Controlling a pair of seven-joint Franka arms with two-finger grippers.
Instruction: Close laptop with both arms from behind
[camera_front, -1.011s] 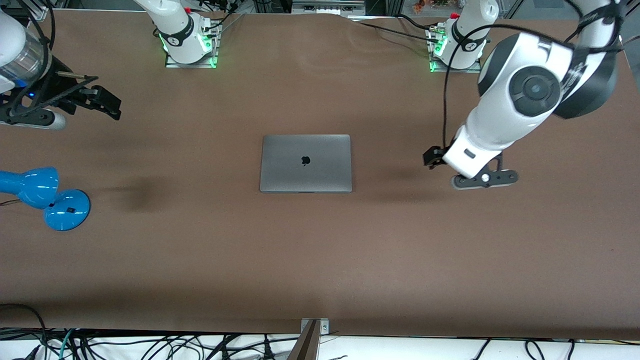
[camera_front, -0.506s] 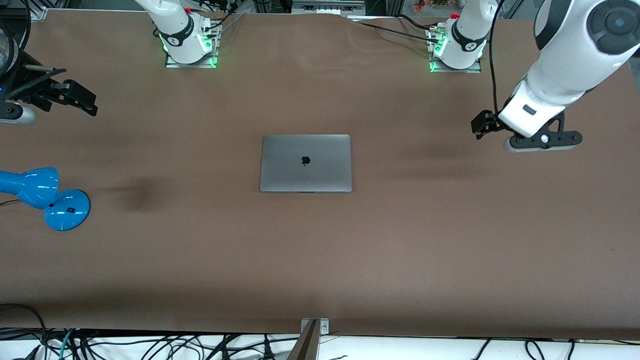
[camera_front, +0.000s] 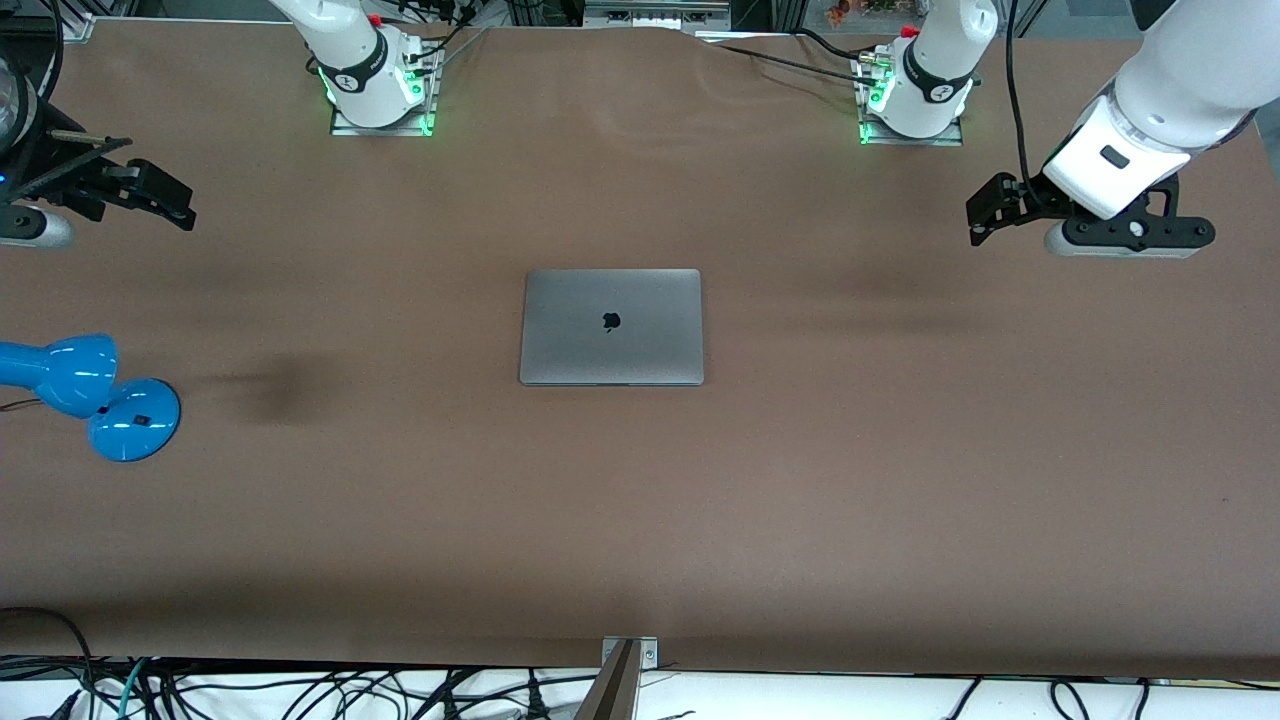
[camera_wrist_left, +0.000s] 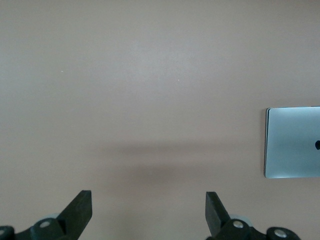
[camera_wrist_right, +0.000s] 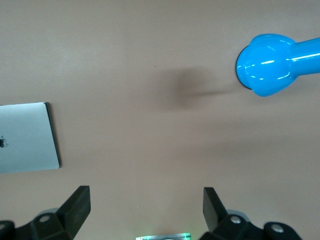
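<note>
The grey laptop lies shut and flat in the middle of the table, lid up with the dark apple logo showing. It also shows in the left wrist view and in the right wrist view. My left gripper is open and empty, up in the air over bare table toward the left arm's end, well away from the laptop. My right gripper is open and empty, over bare table at the right arm's end, also well away from the laptop.
A blue desk lamp stands on the table at the right arm's end, nearer the front camera than my right gripper; it shows in the right wrist view. The arm bases stand along the table's back edge.
My left gripper has risen and drawn back from beside the laptop toward the left arm's end. My right gripper drew back toward its end, then stayed still. The laptop has not moved.
</note>
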